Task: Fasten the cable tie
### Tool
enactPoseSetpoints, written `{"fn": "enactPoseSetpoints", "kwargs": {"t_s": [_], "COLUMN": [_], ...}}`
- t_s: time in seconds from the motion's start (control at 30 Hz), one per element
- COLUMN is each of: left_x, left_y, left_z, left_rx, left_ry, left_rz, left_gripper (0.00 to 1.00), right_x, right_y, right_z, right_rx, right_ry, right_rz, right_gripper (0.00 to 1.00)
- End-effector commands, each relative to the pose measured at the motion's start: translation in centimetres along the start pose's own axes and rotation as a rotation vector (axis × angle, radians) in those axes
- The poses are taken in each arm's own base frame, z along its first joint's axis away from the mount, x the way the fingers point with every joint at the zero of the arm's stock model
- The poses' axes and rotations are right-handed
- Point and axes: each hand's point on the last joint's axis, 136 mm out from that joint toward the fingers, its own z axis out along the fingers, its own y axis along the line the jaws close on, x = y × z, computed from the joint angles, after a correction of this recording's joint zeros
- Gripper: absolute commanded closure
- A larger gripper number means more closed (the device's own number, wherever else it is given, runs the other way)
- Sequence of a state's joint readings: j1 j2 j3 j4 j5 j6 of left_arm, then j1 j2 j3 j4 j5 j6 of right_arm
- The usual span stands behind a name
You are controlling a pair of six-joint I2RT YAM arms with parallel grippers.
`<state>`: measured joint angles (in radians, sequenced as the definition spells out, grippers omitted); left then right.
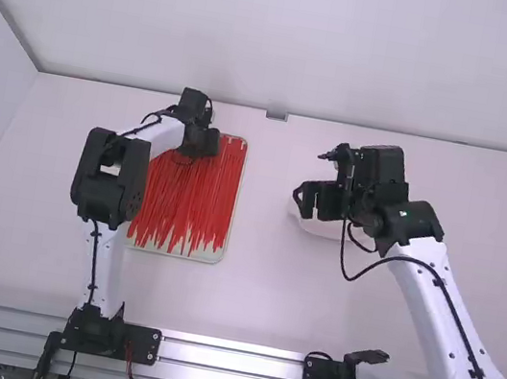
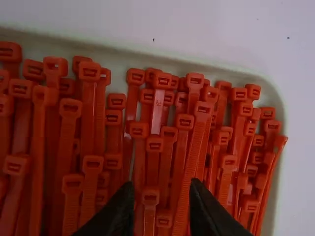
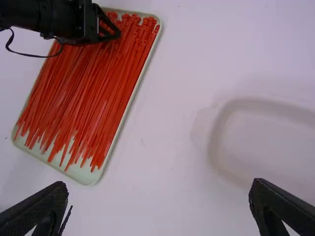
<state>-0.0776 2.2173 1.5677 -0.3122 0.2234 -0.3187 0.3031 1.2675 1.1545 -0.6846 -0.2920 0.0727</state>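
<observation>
A heap of red cable ties (image 1: 189, 193) lies on a pale tray (image 1: 175, 253) left of the table's middle. My left gripper (image 1: 204, 147) is down at the far end of the heap. In the left wrist view it (image 2: 160, 204) is open, its fingertips (image 2: 123, 206) pressed among the square tie heads (image 2: 157, 118), with a few ties between them. My right gripper (image 1: 314, 175) hangs open above the table to the right of the tray, nothing between its wide-spread fingers (image 3: 39, 206). From the right wrist view I see the ties (image 3: 83, 83) and the left gripper (image 3: 106, 29).
A shallow white bin (image 1: 320, 225) (image 3: 261, 142) sits on the table under and just right of the right gripper. The tray's rim (image 2: 118, 56) (image 3: 83, 174) borders the ties. Bare white table lies between tray and bin and toward the front.
</observation>
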Motion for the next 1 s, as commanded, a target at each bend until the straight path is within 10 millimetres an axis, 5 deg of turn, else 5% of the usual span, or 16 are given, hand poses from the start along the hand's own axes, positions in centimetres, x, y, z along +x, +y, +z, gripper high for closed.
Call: {"fn": "enactPoseSetpoints", "kwargs": {"t_s": [0.0,0.97], "left_x": [1.02,0.98], "left_y": [0.36,0.34], "left_z": [0.61,0.81], "left_rx": [-0.014,-0.032], "left_ry": [0.023,0.010], "left_rz": [-0.008,0.003], "left_gripper": [0.70,0.72], "right_x": [-1.18,-1.62], "right_y": [0.54,0.58], "right_z": [-0.98,-1.00], "right_rx": [-0.005,-0.006], "right_ry": [-0.039,-0.057], "right_rz": [-0.014,-0.021], "right_gripper": [0.02,0.02]}}
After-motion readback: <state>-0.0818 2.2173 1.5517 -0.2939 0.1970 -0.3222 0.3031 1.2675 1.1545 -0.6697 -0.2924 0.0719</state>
